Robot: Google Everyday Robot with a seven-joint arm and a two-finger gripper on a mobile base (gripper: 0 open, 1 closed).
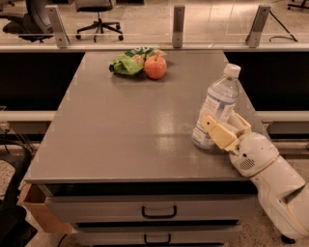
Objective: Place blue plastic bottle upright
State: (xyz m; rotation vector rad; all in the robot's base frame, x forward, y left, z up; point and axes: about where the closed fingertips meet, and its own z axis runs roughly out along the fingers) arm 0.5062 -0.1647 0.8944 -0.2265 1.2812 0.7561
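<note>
Clear, ribbed plastic marks the blue plastic bottle [217, 107], which stands near the right edge of the grey tabletop [120, 130], toward the front. It is not upright: it tilts, with its white screw cap [232, 71] leaning up and to the right, away from the table's middle, while its base meets the surface lower left. A white-and-blue label wraps its middle.

The gripper [223, 125] reaches in from the lower right on a white arm [270, 178] that rises past the table's front corner. Its tan fingers [218, 133] sit on either side of the bottle's lower body, one in front and one behind, opening around it just above the base.

At the far end of the table, well apart from the bottle, a red-orange apple [155, 67] rests touching a crumpled green bag [126, 63] on its left.

Below the tabletop, two grey drawers [159, 211] with dark handles face the camera. A cardboard box [37, 208] sits at the table's lower left corner. Beyond the table, metal posts [178, 20] hold a glass partition, and an office chair [98, 9] stands on the floor behind it.
</note>
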